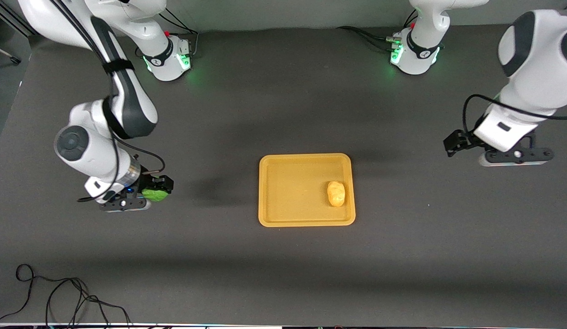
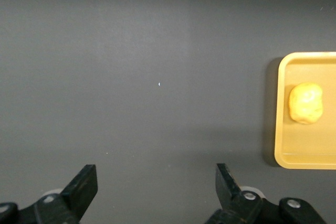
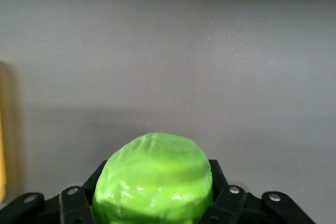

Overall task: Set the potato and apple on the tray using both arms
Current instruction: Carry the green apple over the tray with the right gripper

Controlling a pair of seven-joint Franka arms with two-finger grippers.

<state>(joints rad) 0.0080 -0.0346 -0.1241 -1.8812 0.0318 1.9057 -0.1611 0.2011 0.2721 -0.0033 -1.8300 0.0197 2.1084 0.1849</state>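
Note:
The yellow-orange tray (image 1: pixel 288 192) lies mid-table. The potato (image 1: pixel 336 193) rests in it, near the rim toward the left arm's end; it also shows in the left wrist view (image 2: pixel 306 103) with the tray (image 2: pixel 283 129). My right gripper (image 1: pixel 157 189) is shut on the green apple (image 1: pixel 154 194) over bare table toward the right arm's end, apart from the tray. In the right wrist view the apple (image 3: pixel 153 179) fills the space between the fingers of that gripper (image 3: pixel 155 192). My left gripper (image 1: pixel 455 142) is open and empty over bare table toward the left arm's end; its fingers (image 2: pixel 84 184) stand wide apart.
Black cables (image 1: pixel 59 301) lie on the table at the near edge toward the right arm's end. The two arm bases (image 1: pixel 171 57) stand at the table's far edge. The dark table surface (image 1: pixel 425 228) is bare around the tray.

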